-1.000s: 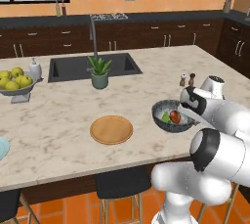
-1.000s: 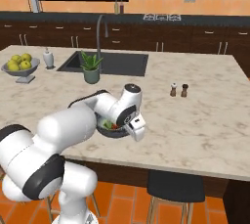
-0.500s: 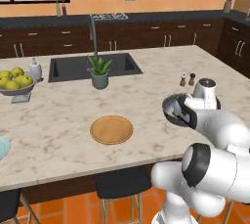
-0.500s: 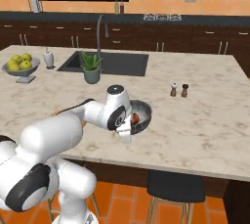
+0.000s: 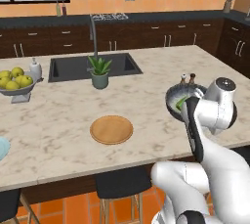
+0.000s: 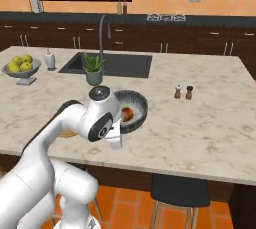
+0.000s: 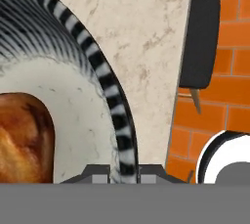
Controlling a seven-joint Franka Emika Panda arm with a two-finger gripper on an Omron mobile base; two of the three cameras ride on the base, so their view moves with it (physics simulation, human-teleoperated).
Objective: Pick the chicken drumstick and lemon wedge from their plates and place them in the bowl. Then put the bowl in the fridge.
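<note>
My gripper is shut on the striped rim of the dark grey bowl, holding it just above the island near its front edge. The white hand covers the bowl's near side. Inside the bowl lies the reddish-brown chicken drumstick, large at the left of the hand view. The green lemon wedge shows beside it. The tan wooden plate lies bare mid-counter. The pale blue plate peeks in at the left edge. The fridge is out of view.
A footed fruit bowl and a soap bottle stand far left. A potted plant sits before the sink. Salt and pepper shakers stand right of the bowl. Dark stools and an orange brick floor lie below the edge.
The hand has turned and carried the bowl up and a little to the right over the counter, with the drumstick and wedge still inside.
</note>
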